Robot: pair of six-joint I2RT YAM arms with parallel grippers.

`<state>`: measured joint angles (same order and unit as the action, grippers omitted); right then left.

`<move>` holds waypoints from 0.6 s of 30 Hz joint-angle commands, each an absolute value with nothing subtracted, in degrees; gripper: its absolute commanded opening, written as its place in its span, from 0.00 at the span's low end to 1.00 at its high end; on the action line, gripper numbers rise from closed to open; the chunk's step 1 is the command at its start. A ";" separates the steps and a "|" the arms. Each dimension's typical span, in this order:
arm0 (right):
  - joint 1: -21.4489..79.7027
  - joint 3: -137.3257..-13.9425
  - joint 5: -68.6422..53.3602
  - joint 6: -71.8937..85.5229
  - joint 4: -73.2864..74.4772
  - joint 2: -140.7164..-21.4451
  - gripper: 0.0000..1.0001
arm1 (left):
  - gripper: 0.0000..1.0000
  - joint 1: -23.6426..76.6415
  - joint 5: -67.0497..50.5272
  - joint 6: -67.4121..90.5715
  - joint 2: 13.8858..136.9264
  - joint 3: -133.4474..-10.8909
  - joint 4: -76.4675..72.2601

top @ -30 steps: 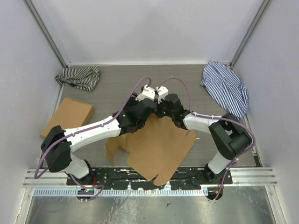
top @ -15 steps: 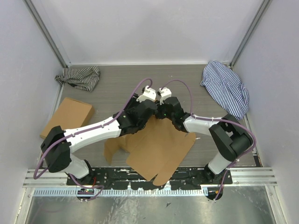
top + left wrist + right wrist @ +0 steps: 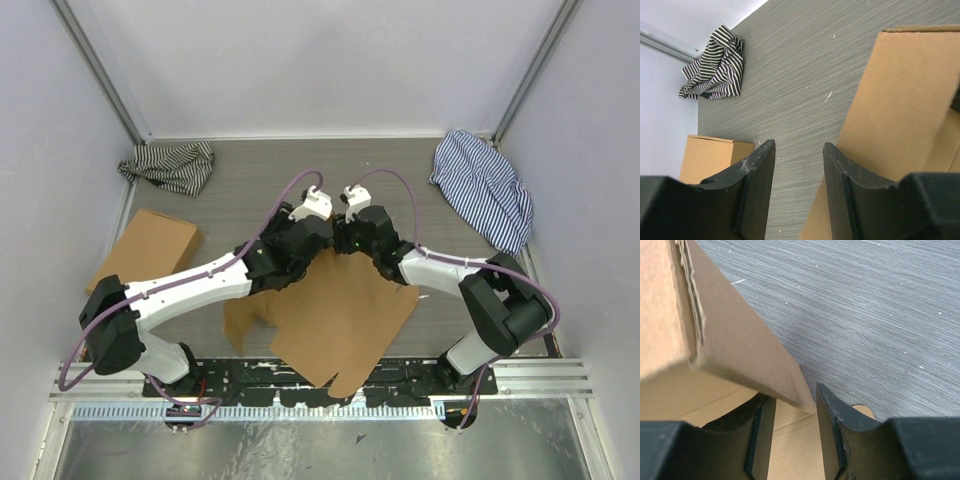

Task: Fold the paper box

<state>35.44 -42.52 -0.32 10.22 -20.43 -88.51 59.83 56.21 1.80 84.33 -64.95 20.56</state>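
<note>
Hanging over the far edge of the paper box (image 3: pixel 340 310), both hands are sitting released: left hand (image 3: pixel 798 150) beside a raised flap (image 3: pixel 900 100), right hand (image 3: pixel 792 396) loosely straddling a cardboard corner.

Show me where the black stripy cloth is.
Top view: the black stripy cloth lies in the far left corner of the table, beyond the flat brown box.

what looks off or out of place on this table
The paper box lies skewed and only partly folded, its near corner lying over the rail at the arm bases. A dark striped cloth and a blue striped cloth sit crumpled in the far corners. No tears or spills show.
</note>
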 commanded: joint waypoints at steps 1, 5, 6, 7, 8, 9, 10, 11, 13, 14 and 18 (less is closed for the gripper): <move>35.06 -45.43 -1.98 9.20 -21.93 -88.50 0.42 | 0.51 60.38 55.96 2.81 80.81 -66.59 23.37; 34.66 -44.47 -1.49 9.81 -23.19 -88.27 0.35 | 0.52 60.50 56.70 2.81 78.86 -66.33 23.86; 34.51 -44.21 -1.68 9.93 -23.58 -88.25 0.32 | 0.52 60.48 57.00 2.81 78.52 -66.13 23.76; 34.35 -43.95 -1.98 9.94 -23.96 -88.24 0.27 | 0.52 60.48 57.09 2.63 78.23 -65.82 23.48; 34.17 -43.75 -2.35 9.98 -24.25 -88.36 0.22 | 0.52 60.47 57.35 2.25 77.98 -65.43 23.08; 33.97 -43.69 -2.63 10.14 -24.40 -88.43 0.16 | 0.52 60.52 57.73 2.13 77.76 -65.21 22.88; 33.81 -43.62 -2.79 10.24 -24.35 -88.50 0.11 | 0.52 60.48 58.01 2.11 77.73 -65.05 23.04; 33.64 -43.48 -2.81 10.40 -24.42 -88.38 0.07 | 0.52 60.51 58.27 2.11 77.64 -64.97 23.22; 33.30 -42.68 -2.70 10.75 -25.16 -87.93 0.02 | 0.52 60.47 58.84 2.15 77.34 -64.83 23.86; 32.98 -42.41 -2.50 11.13 -25.22 -87.54 0.01 | 0.52 60.44 59.15 2.19 77.07 -64.67 23.98; 31.80 -42.24 -1.92 12.06 -23.49 -85.99 0.01 | 0.54 60.42 59.84 2.28 75.27 -63.84 23.73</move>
<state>32.97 -42.39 -2.17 10.55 -21.43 -88.55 60.27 57.71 1.96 78.30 -64.84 23.68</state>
